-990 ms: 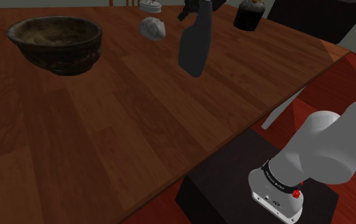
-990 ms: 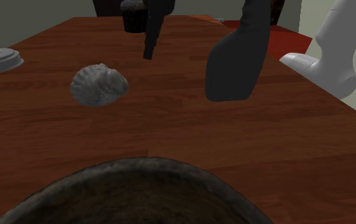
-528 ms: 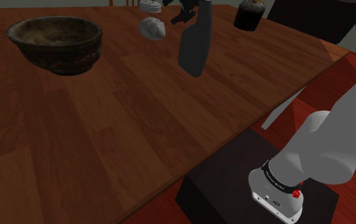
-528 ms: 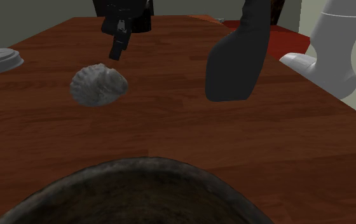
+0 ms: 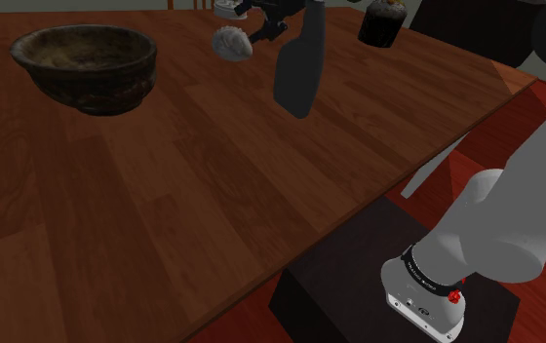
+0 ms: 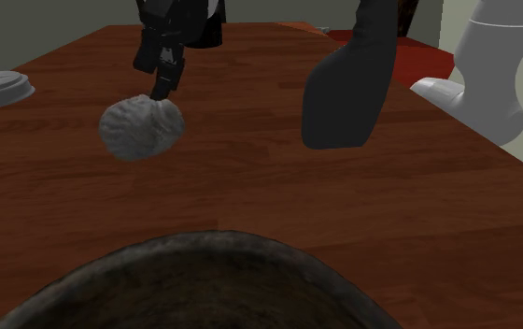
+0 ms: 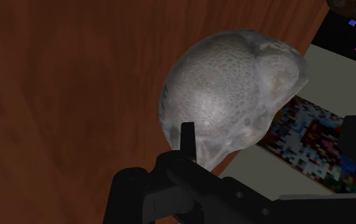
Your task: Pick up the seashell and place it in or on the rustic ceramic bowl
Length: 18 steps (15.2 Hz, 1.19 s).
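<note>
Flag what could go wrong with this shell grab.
1. One finger of the open gripper appears to sit over the shell rather than beside it; closing may push the rounded shell away instead of clasping it.
2. The dark bottle stands close to the gripper; the wrist might clip and tip it on the lift.

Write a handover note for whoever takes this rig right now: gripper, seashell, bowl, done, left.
Gripper: open, down at the seashell. One fingertip looks to touch its top, but nothing is clasped.
Seashell: lying on the wooden table, not lifted.
Bowl: toward the shoulder view's left, apart from the seashell, nothing in it.
Done: approach.
Left: straddle and close on the seashell, lift, carry to the bowl, release.
Watch: the dark bottle stands close beside the gripper.
</note>
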Motion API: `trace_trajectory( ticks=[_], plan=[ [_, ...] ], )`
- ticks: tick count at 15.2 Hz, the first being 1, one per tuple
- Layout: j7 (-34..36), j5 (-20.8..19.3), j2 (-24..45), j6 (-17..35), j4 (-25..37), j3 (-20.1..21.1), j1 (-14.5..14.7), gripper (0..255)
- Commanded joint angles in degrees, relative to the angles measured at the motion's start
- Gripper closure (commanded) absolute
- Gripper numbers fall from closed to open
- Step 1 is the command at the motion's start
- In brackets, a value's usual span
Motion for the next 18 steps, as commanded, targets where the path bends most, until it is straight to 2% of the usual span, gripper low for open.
trace_trajectory(
  ticks=[1, 6, 7, 16, 17, 18],
  plan=[
    [-0.02, 0.10, 0.14, 0.22, 0.01, 0.09, 0.10, 0],
    [-0.02, 0.10, 0.14, 0.22, 0.01, 0.08, 0.11, 0],
    [-0.02, 0.09, 0.11, 0.23, -0.03, 0.08, 0.11, 255],
    [0.00, 0.11, 0.18, 0.24, 0.05, 0.10, 0.13, 255],
    [0.00, 0.11, 0.18, 0.24, 0.05, 0.10, 0.13, 0],
    [5.32, -0.07, 4.54, -4.39, 6.09, -0.51, -0.81, 0]
  ],
)
